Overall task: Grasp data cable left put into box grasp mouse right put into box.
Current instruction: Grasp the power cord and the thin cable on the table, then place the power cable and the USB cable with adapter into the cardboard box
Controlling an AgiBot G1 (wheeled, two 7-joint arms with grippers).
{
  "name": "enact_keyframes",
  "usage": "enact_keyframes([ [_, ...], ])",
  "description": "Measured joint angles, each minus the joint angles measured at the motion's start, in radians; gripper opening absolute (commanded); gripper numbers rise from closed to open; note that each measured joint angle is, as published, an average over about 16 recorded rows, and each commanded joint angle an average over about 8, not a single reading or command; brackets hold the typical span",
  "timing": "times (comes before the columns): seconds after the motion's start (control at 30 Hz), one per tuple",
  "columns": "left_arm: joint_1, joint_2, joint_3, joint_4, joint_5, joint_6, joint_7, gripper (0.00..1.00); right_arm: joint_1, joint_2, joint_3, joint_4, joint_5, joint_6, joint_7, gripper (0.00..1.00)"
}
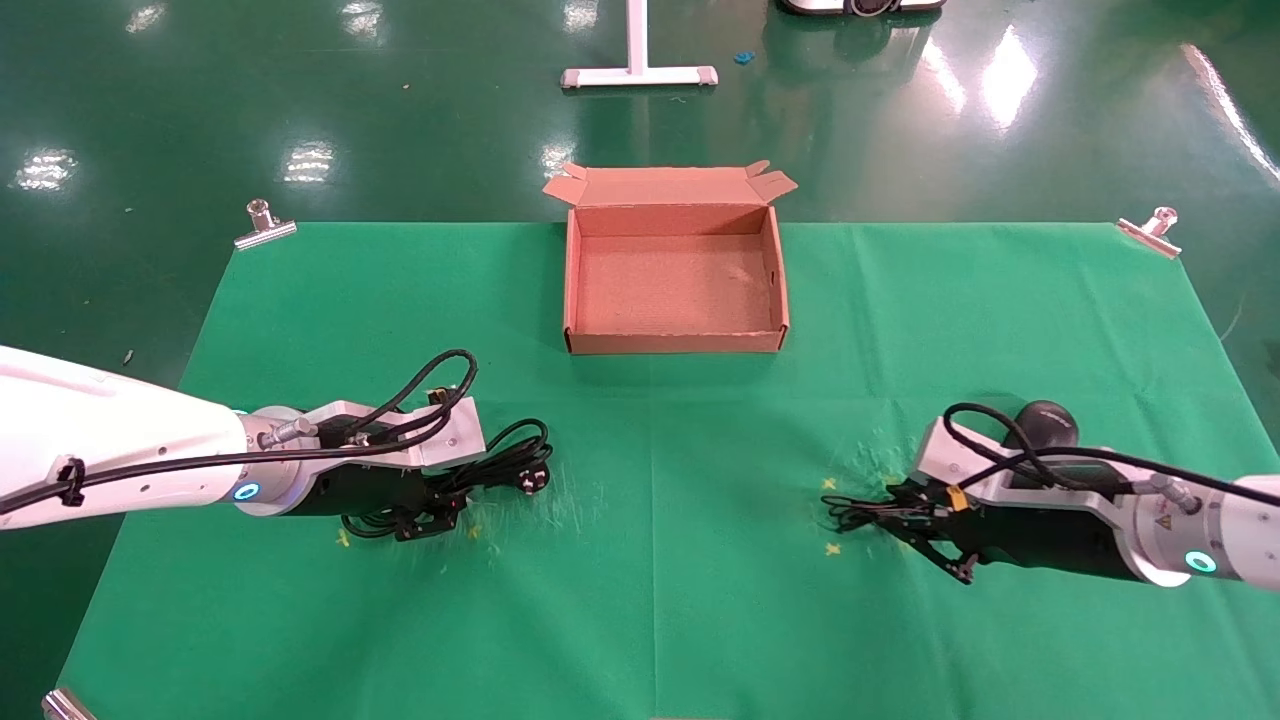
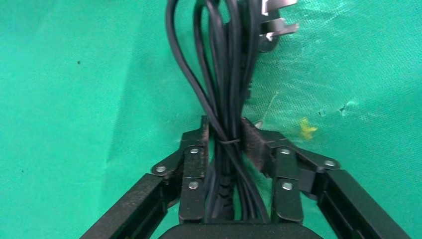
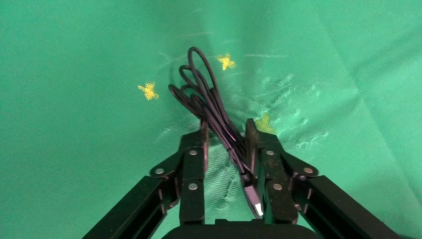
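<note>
The data cable is a thick black coiled cord lying on the green cloth at the left, with its pronged plug at the far end. My left gripper is closing on the tied middle of the bundle, with a pad at each side. The mouse's thin black wire bundle lies on the cloth at the right. My right gripper is open around this bundle, and cloth shows between one finger and the wire. The bundle's USB plug lies along the other finger. The brown box stands open and empty at the back centre.
A black rounded body sits just beyond my right wrist. Metal clips pin the cloth's far corners. Yellow crosses mark the cloth. A white stand base is on the floor behind the table.
</note>
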Motion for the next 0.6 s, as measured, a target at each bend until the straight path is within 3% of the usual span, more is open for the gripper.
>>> enact_keyframes([
  [0.33,-0.004,0.001,-0.002,0.007,-0.009,0.002,0.006,0.00,0.001,0.000,0.000,-0.002,0.001,-0.001,-0.002,0.00],
  [0.6,-0.042,-0.006,-0.032,0.015,-0.097,0.028,0.041,0.00,0.020,0.009,0.013,-0.001,0.015,-0.002,-0.012,0.00],
])
